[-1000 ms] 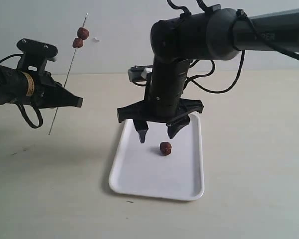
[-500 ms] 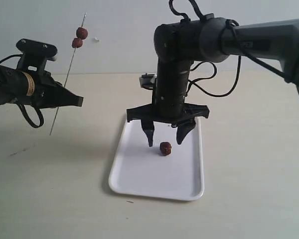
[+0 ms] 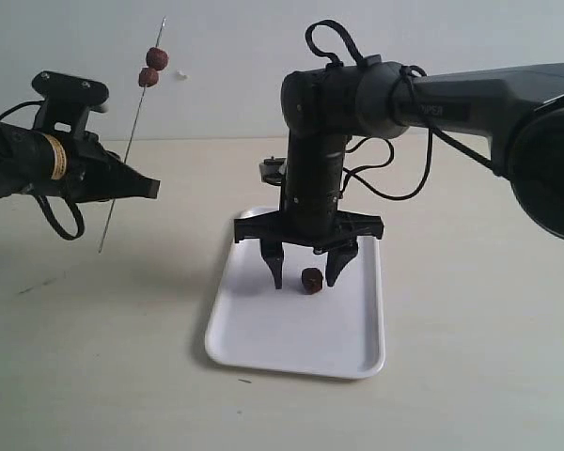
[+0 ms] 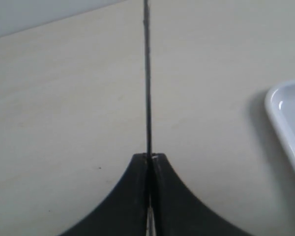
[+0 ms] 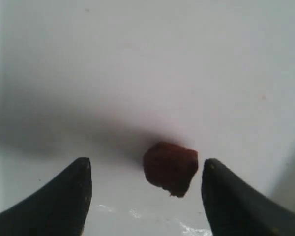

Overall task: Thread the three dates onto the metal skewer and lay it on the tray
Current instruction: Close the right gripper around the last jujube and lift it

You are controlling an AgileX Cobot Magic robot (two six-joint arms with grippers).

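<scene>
Exterior view: left gripper (image 3: 148,188), jaws pressed together on the metal skewer (image 3: 130,136), holds it tilted above the table (image 3: 94,357); two dates (image 3: 156,58) sit threaded near its upper tip; right gripper (image 3: 305,279), jaws spread wide, straddles the third date (image 3: 311,281) lying on the white tray (image 3: 263,343), neither finger touching it.

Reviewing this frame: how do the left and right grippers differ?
The left gripper is shut on the metal skewer; the right gripper is open and holds nothing. The left gripper points sideways, off to the side of the tray; the right gripper points straight down over the tray, its fingers either side of the loose date. Both are black with curved, tapering fingers.
</scene>
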